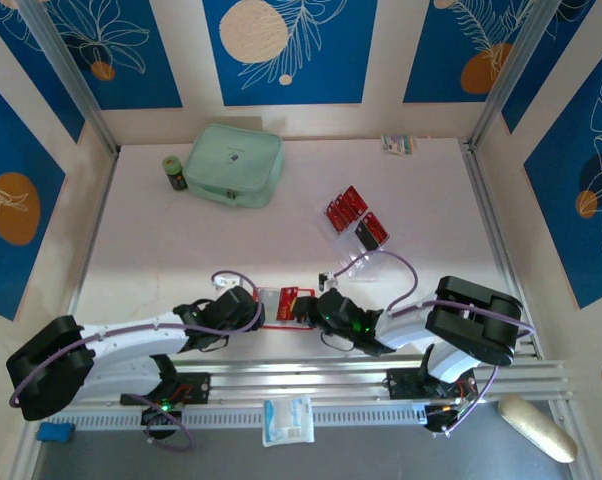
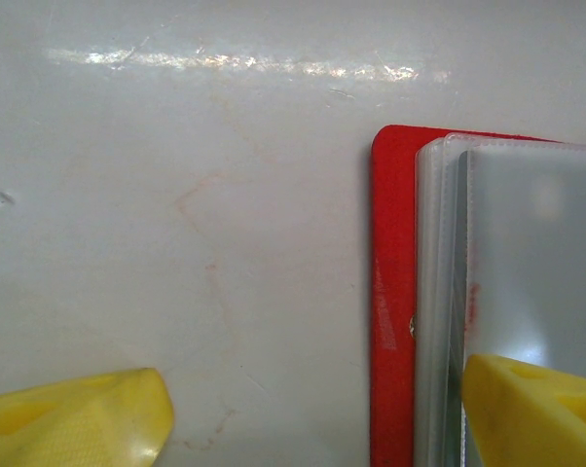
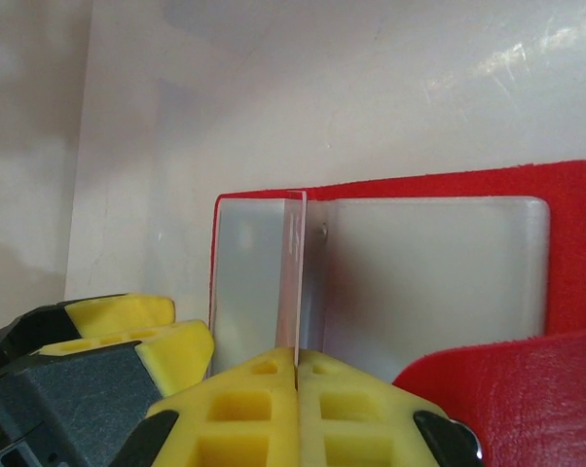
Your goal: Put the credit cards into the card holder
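Looking down, I see the card holder (image 1: pixel 271 308) open between left gripper (image 1: pixel 251 311) and right gripper (image 1: pixel 310 310), credit cards (image 1: pixel 353 215) well beyond it. Left wrist: fingers (image 2: pixel 79 418) wide apart at its edge. Right wrist: fingers (image 3: pixel 244 413) pinch its floppy clear pocket (image 3: pixel 293 282). Cards look stiff, slippery; I'd grab edges.

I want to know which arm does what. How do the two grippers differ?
The left gripper is open, one finger above the card holder and one above the table. The right gripper is shut, pinching a clear sleeve of the card holder upright. Both have yellow fingers.
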Controlling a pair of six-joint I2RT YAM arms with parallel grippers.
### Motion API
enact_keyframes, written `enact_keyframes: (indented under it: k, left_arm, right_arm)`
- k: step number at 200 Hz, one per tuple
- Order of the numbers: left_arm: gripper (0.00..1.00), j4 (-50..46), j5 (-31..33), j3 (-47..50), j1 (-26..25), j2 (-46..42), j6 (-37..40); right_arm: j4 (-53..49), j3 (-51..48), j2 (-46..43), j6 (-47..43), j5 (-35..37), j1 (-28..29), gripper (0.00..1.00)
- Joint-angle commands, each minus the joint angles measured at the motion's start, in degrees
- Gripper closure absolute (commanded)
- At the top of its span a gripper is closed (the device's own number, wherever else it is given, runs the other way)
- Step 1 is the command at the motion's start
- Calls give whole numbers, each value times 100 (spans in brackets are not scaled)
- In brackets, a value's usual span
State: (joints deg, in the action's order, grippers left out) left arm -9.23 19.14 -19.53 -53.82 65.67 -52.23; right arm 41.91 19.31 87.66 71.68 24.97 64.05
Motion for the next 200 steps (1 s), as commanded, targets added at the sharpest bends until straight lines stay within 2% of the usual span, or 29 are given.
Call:
enact_keyframes:
  k: [1,79,145,200]
  left_arm:
    - [14,-593,-375,476,47,311,-218]
    - [15,-671,-394,434,47,220,-202]
    - [11,-1342,-266,-309,49,-326,173]
    - [8,-1275,-202,-800,65,345,554]
  right_arm:
    - [-93,-80,150,91,211,70,100]
    - [-26,-29,375,153,61,88,100]
    - [-129,-85,390,241,102,96,100]
    - [-126,-86,436,277,122,131,100]
